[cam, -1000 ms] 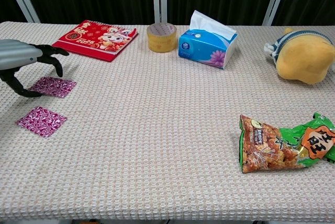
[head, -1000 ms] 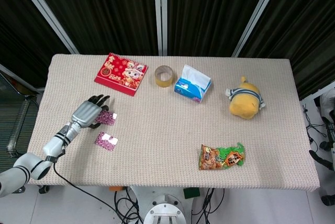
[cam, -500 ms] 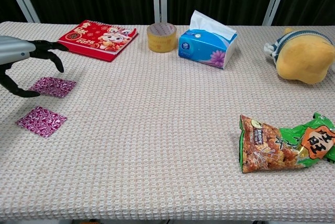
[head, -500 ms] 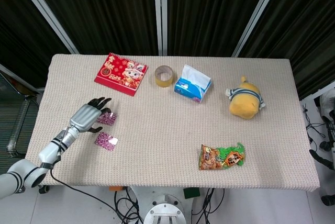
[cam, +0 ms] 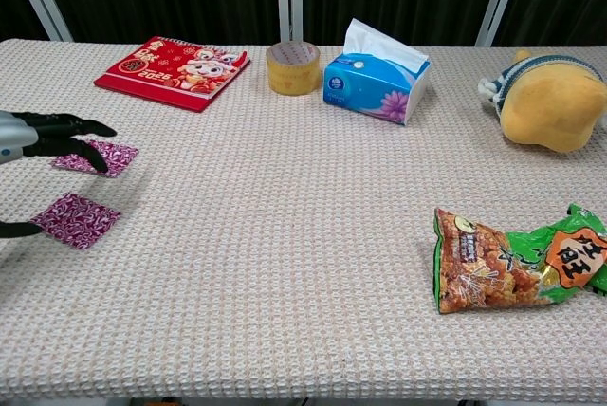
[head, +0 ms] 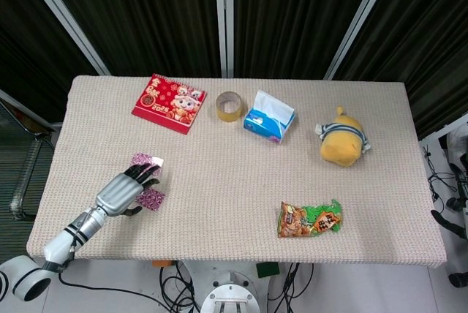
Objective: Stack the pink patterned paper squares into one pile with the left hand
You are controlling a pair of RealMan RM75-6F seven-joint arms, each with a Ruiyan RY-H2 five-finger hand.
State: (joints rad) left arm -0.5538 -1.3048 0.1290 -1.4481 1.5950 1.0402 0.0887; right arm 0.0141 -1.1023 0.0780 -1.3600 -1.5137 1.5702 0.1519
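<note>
Two pink patterned paper squares lie apart on the table's left side. The far square (head: pixel 146 161) (cam: pixel 100 156) lies flat and partly covered. The near square (head: pixel 153 198) (cam: pixel 76 219) lies toward the front edge. My left hand (head: pixel 124 192) (cam: pixel 38 136) is to the left of the near square, holding nothing, with its dark fingers (cam: pixel 71 129) spread over the far square. Its thumb (cam: pixel 17 230) sits low beside the near square's left corner. I cannot tell whether the hand touches the paper. The right hand is out of both views.
A red calendar (head: pixel 167 103) lies at the back left, with a tape roll (head: pixel 229 105) and a blue tissue box (head: pixel 268 116) to its right. A yellow plush toy (head: pixel 341 141) and a snack bag (head: pixel 310 219) sit on the right side.
My left hand has moved toward the front edge and now has its fingers over the far square. Both squares have stayed where they were.
</note>
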